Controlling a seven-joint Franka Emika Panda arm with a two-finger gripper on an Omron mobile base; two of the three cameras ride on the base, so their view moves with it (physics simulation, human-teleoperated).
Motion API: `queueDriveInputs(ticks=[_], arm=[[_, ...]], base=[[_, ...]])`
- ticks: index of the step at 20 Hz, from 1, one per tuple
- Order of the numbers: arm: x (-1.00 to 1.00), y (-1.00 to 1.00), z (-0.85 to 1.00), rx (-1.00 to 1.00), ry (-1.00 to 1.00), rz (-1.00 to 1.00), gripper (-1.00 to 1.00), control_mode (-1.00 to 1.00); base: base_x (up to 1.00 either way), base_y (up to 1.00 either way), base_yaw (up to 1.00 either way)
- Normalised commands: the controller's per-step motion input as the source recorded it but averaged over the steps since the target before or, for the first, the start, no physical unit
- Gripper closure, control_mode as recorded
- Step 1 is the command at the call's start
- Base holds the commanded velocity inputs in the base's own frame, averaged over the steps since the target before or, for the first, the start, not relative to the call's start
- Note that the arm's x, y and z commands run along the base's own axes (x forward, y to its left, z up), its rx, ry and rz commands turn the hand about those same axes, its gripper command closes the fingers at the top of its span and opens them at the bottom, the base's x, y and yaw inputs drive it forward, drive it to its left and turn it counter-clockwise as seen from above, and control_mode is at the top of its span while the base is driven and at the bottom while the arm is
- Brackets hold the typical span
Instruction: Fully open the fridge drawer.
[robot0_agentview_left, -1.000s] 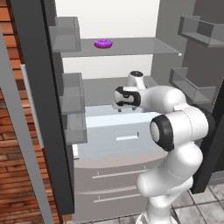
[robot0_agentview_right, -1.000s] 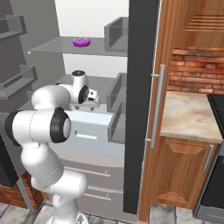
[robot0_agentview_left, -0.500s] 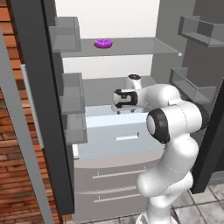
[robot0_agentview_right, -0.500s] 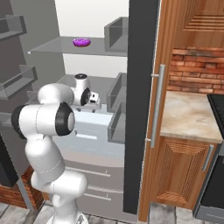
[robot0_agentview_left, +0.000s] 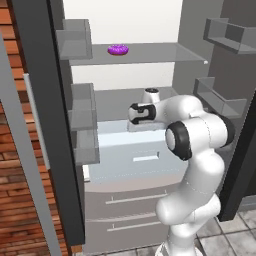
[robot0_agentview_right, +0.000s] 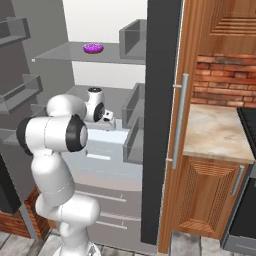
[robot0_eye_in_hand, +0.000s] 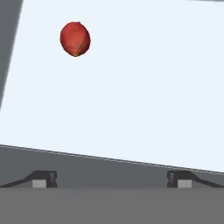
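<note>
We see the fridge drawer (robot0_agentview_left: 125, 162), a smooth matt pale blue-white, plastic-looking, its floor (robot0_eye_in_hand: 144, 96) flat and unshaded in the hand view. On it a red fruit (robot0_eye_in_hand: 75, 39), skin slightly mottled and dull. The door bins (robot0_agentview_left: 82, 120) look like translucent grey plastic. Lower panels (robot0_agentview_left: 125, 215) are matt grey with thin pale bar handles. Beside the fridge, glossy-grained wood cabinet (robot0_agentview_right: 212, 200), rough red brick (robot0_agentview_right: 225, 82), and a speckled stone-like counter (robot0_agentview_right: 212, 132).

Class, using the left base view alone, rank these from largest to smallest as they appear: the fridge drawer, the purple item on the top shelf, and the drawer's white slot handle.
1. fridge drawer, by far the largest.
2. slot handle.
3. purple item, which sits farther from the camera, so it only looks slightly smaller than the handle; this ranking is unsure.
</note>
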Motion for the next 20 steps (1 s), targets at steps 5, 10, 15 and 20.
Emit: queueDriveInputs(ticks=[5, 10, 15, 20], arm=[[-0.91, 0.0, 0.0, 0.0, 0.05, 0.0, -1.0, -1.0], [-1.0, 0.0, 0.0, 0.0, 0.06, 0.0, -1.0, -1.0], [-0.89, 0.0, 0.0, 0.0, 0.13, 0.0, -1.0, -1.0], [-0.23, 0.0, 0.23, 0.01, -0.11, 0.0, -1.0, -1.0]], base=[[0.0, 0.0, 0.0], [0.0, 0.0, 0.0], [0.0, 0.0, 0.0], [0.0, 0.0, 0.0]])
